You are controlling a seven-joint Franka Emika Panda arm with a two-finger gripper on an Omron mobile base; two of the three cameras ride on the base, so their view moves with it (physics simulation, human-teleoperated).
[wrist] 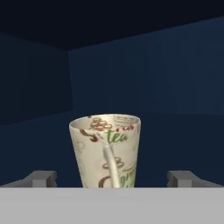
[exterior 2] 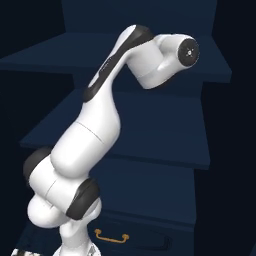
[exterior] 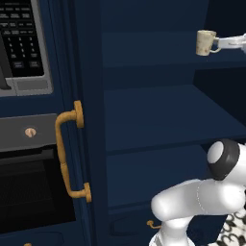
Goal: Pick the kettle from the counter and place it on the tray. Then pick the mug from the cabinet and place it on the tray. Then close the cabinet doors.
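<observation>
Fingers (wrist: pixel 43 178) stand spread wide in the hand view, one tip low at the left and one low at the right, with the mug (wrist: pixel 106 151) upright between them. Neither tip touches it; a gap of dark shelf shows on each side, and the mug sits about midway. Its handle faces the camera as a pale strip down the front, and printed lettering shows inside and on the wall.

From the left base view, the open cabinet door (exterior: pixel 79 120) with its curved brass handle (exterior: pixel 67 153) stands at the left, just right of the black oven. The cabinet (exterior: pixel 168 125) shelves run back behind it. The mug (exterior: pixel 206 42) stands on an upper shelf near the shelf's right end, with the white hand reaching to it from the right.
</observation>
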